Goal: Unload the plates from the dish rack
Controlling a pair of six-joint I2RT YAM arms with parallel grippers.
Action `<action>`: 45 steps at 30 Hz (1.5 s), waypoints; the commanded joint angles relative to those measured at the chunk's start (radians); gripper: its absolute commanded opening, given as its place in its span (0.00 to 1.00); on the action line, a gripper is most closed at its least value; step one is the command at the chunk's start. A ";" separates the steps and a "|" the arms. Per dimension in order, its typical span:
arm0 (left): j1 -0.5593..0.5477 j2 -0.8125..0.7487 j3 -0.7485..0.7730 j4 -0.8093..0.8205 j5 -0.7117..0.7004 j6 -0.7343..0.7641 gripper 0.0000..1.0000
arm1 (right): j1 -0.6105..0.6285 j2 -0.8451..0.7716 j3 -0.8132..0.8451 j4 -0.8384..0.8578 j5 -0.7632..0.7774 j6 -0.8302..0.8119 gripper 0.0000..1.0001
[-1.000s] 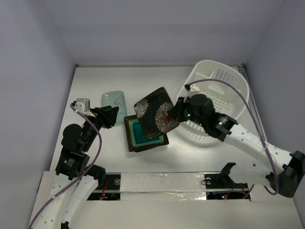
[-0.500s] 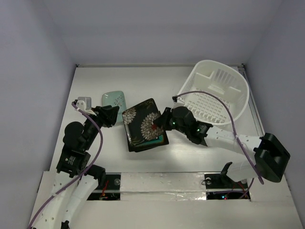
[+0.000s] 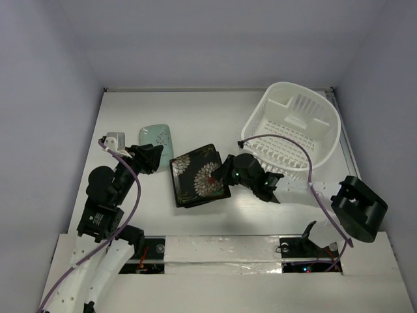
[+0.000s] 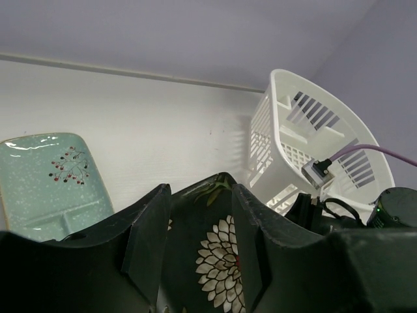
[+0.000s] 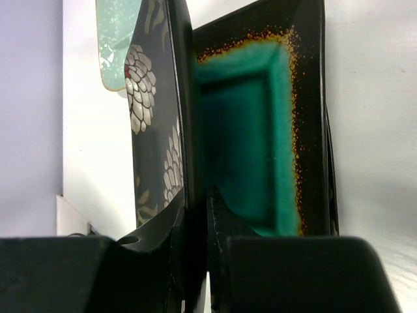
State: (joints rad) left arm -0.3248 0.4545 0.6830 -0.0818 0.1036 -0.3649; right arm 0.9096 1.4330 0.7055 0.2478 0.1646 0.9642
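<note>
A dark square plate with white flowers (image 3: pixel 197 176) is held tilted above a second dark plate, whose teal face (image 5: pixel 251 130) shows in the right wrist view. My right gripper (image 3: pixel 223 171) is shut on the flowered plate's right edge (image 5: pixel 185 124). The pale mint plate (image 3: pixel 155 137) rests on the table at the left. Just below it, my left gripper (image 3: pixel 151 157) is open with nothing between its fingers (image 4: pixel 148 238); the flowered plate (image 4: pixel 218 261) shows beyond the gap. The white dish rack (image 3: pixel 317 145) stands at the right with no plate showing in it.
A purple cable (image 3: pixel 287 140) loops from the right wrist over the rack's near rim. The white side walls stand close on both sides. The taped front ledge (image 3: pixel 221 249) runs between the two arm bases.
The right arm has carried the flowered plate left from beside the rack and lowered it, still tilted, toward the teal plate. The left arm has stayed put.
</note>
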 commanded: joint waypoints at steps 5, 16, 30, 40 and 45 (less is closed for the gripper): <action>0.006 0.006 0.015 0.028 0.024 0.004 0.39 | -0.002 0.026 -0.021 0.255 -0.017 0.088 0.25; 0.006 -0.005 0.015 0.028 0.022 0.003 0.39 | 0.008 0.010 -0.020 0.102 0.038 0.041 0.68; 0.006 -0.014 0.016 0.030 0.027 0.000 0.39 | 0.080 0.052 0.250 -0.447 0.309 -0.157 0.84; 0.006 -0.017 0.013 0.033 0.031 0.000 0.39 | 0.089 0.012 0.295 -0.581 0.343 -0.202 0.82; 0.006 -0.017 0.013 0.033 0.036 0.000 0.39 | 0.120 -0.072 0.322 -0.587 0.326 -0.257 0.00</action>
State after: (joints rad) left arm -0.3248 0.4438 0.6830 -0.0818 0.1238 -0.3653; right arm 1.0012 1.4437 0.9588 -0.3275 0.4709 0.7559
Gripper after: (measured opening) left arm 0.390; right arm 0.096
